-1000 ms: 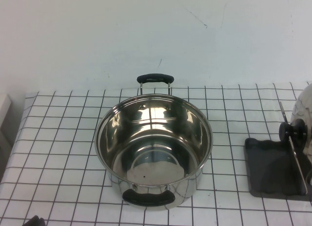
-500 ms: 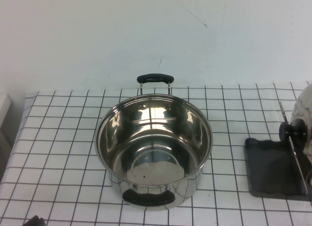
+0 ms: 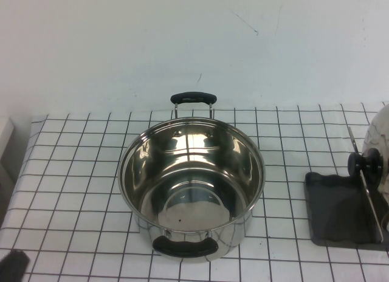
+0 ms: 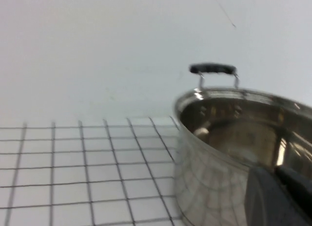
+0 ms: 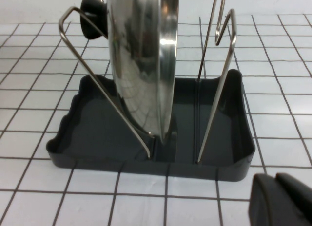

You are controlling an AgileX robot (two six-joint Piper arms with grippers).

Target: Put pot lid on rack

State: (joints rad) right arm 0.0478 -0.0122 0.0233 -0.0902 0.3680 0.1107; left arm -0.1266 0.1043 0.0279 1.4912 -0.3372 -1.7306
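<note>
The shiny steel pot lid with its black knob stands on edge in the dark grey rack at the table's right edge, leaning on the slanted metal bar. In the right wrist view the lid stands upright in the rack's tray between the wire bars. My right gripper is shut and empty, just in front of the rack, apart from it. My left gripper shows at the near left corner; in its wrist view it is shut and empty, beside the pot.
A deep steel pot with two black handles stands open in the middle of the checked tablecloth; it also fills the right half of the left wrist view. A white wall runs behind the table. The cloth's left edge lies near my left gripper.
My left gripper's dark tip has shifted leftward at the near left corner and shows more now. The lid, rack and pot have not moved.
</note>
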